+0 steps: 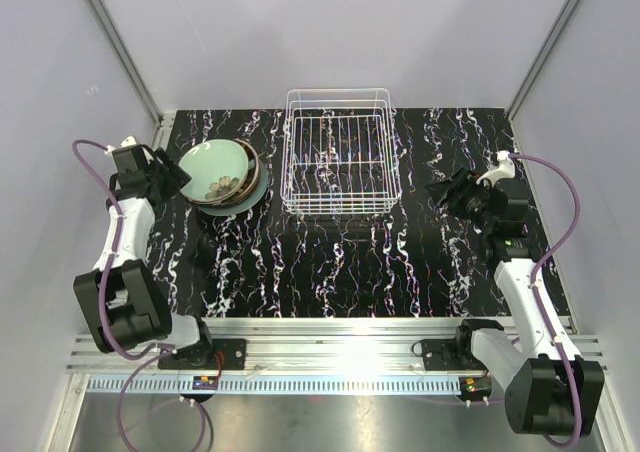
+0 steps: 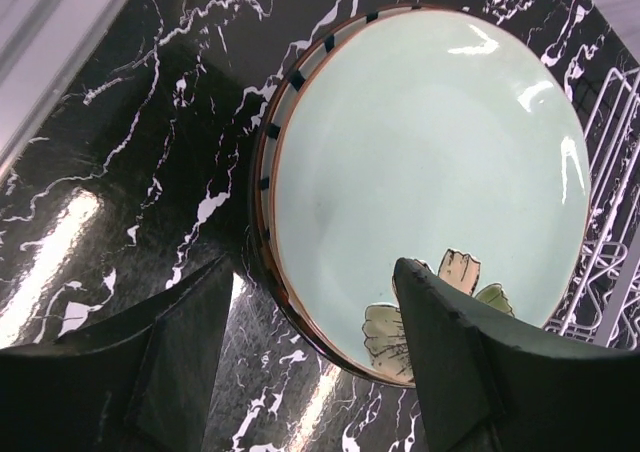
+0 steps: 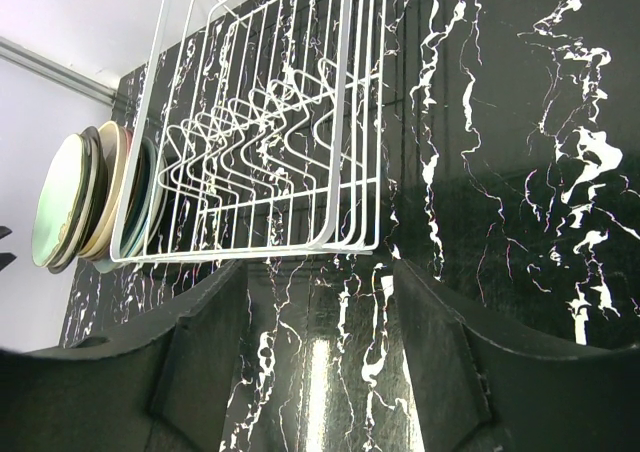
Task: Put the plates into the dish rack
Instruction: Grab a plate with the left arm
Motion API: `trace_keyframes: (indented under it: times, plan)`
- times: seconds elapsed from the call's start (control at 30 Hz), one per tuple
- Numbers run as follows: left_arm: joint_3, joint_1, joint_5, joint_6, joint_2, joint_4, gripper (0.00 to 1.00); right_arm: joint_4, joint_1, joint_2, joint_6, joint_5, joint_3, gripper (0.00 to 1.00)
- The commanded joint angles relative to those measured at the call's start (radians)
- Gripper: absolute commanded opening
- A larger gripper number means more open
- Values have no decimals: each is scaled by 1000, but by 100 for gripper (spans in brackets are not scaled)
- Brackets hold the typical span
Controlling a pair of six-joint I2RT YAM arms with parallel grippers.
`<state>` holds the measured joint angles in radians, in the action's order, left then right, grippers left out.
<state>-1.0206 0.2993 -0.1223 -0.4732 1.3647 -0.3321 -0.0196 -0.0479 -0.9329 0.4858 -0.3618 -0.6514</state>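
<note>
Plates [image 1: 215,172] sit in one stack on the desk [image 1: 330,262], just left of the rack [image 1: 340,204], in the top view; no plate stands in the rack, so by my judgement the loading is not begun and the whole stack is left to move; the left arm [image 1: 125,222] reaches to the stack's left edge, and the right arm [image 1: 520,282] hangs over bare desk, well apart from the rack's right wall.

Left wrist view: the top plate [image 2: 430,172] is pale green and glossy, with a thin brown rim and a leaf motif [image 2: 385,337] near its lower edge; beneath it shows another rim [image 2: 290,77], cream with dark dashes; a strip of rack wire [image 2: 610,172] shows at the right edge; the left jaws stand apart, one finger [image 2: 170,372] over the desk beside the stack and the other [image 2: 470,372] in front of the green plate, so the rim lies between them; whether either finger touches the plate I cannot tell, and I judge no grip made yet.

Right wrist view: the rack [image 3: 270,152] shows white wire walls and zigzag dividers, all slots free; the stack [image 3: 90,197] appears edge-on beyond it, green, dark, cream and pinkish rims pressed together, too close to count; the right jaws stand apart with only desk between them, holding nothing.
</note>
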Motion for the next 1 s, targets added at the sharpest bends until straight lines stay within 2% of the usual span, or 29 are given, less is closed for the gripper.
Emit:
trace_keyframes:
  times: [0.0,0.43,0.97]
  plan:
    - [-9,11,-80,-21,33,82,68,49,-3,-9,-10,-32,-10,67]
    - [-7,38,-108,-10,109,108,59,49,-3,-10,-15,-49,-13,64]
    - [10,40,-142,15,105,142,50,47,-3,-11,-12,-26,-7,62]
